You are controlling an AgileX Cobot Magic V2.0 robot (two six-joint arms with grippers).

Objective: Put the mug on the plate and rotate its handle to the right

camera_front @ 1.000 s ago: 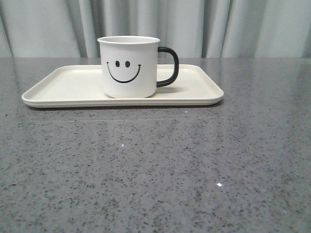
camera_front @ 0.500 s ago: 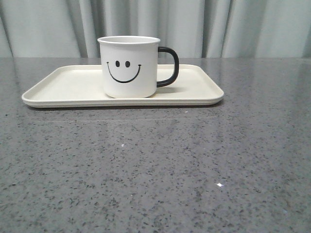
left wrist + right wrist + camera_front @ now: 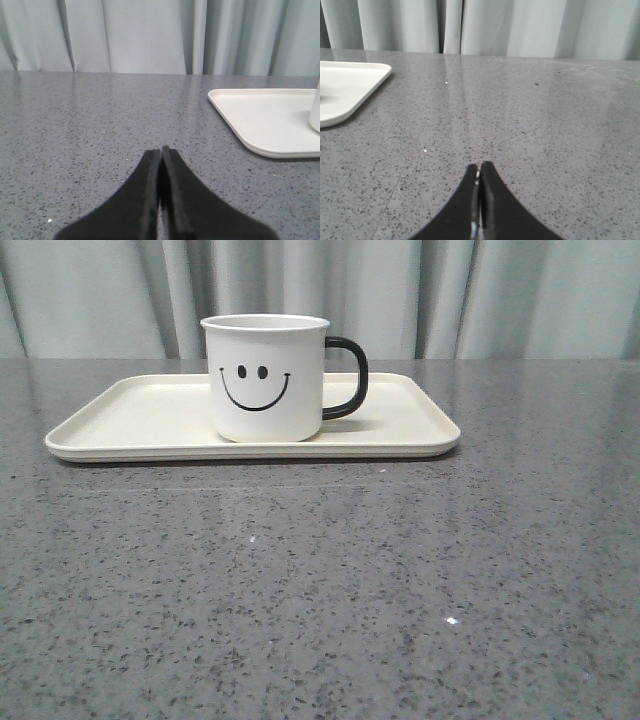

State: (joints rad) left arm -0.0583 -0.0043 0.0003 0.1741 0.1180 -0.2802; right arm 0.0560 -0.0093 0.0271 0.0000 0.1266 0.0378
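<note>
Mug (image 3: 265, 377) upright on plate (image 3: 140, 415)

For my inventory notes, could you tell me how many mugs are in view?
1. The smiley-face mug stands upright on the cream tray, its black handle pointing right. None seems hidden.

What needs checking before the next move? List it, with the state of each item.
1. mug standing upright on the plate: ok.
2. handle pointing right in the front view: ok.
3. left tool shut, holding nothing, over bare table: ok.
4. right tool shut, holding nothing, apart from the plate: ok.
5. Mug empty inside: cannot tell.
</note>
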